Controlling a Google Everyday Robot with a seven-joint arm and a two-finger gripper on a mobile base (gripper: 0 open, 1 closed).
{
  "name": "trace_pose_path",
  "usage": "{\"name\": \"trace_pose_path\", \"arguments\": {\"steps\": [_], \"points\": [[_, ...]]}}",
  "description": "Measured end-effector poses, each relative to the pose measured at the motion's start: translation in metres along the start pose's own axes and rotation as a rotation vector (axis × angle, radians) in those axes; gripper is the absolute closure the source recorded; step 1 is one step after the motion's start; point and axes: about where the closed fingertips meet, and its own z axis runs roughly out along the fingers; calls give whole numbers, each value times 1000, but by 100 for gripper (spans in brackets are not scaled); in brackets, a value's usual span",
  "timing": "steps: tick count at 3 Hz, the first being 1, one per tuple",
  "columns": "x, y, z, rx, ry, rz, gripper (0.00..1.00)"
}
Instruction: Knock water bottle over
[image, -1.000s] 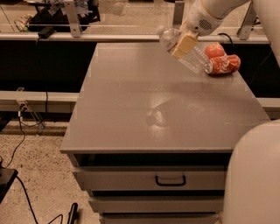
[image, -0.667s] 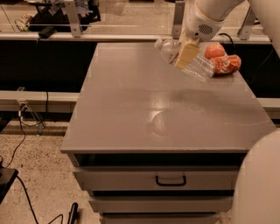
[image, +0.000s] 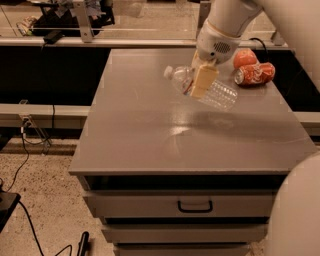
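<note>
The water bottle (image: 220, 95) is clear ribbed plastic with a white cap pointing left. It is tilted almost flat over the middle rear of the grey table (image: 150, 135), and its shadow falls on the tabletop just below it. My gripper (image: 201, 82) comes down from the upper right. Its tan fingers (image: 204, 80) are opening across the bottle's middle, hiding the label band.
A crushed orange-red soda can (image: 255, 74) lies on its side at the back right of the table, with a round orange-red fruit (image: 245, 57) behind it. The cabinet has a drawer with a handle (image: 195, 206) below. Cables lie on the floor at left.
My gripper has carried the bottle from the table's back right, near the can, forward and left toward the middle. The bottle has stayed tilted in the fingers.
</note>
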Motion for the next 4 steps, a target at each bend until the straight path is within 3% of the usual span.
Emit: {"name": "trace_pose_path", "arguments": {"steps": [2, 3, 4], "points": [[-17, 15, 41, -92, 105, -25, 11], [-24, 1, 47, -46, 75, -28, 0], [-24, 1, 47, -46, 75, -28, 0]]}}
